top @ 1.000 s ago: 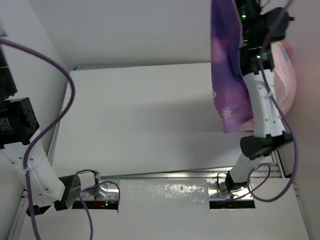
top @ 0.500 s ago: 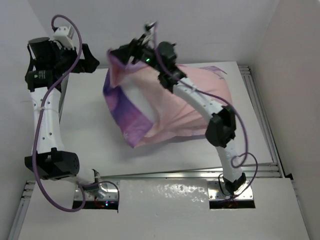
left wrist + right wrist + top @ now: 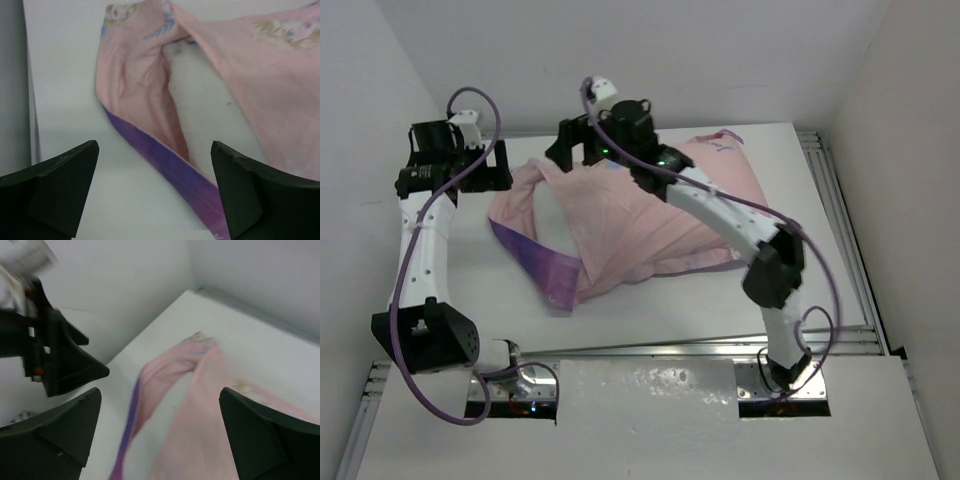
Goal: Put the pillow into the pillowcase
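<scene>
Plainly, the left pincer (image 3: 154,146) and the right pincer (image 3: 160,390) both gaped wide, gripping nothing, above the pillowcase (image 3: 630,220), which lay crumpled pink-side-out on the tabletop (image 3: 820,250); whether the pillow sat inside, I couldn't tell.

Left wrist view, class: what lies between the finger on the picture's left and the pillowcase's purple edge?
Only bare table; the left wrist view shows nothing else between that finger and the pillowcase.
</scene>
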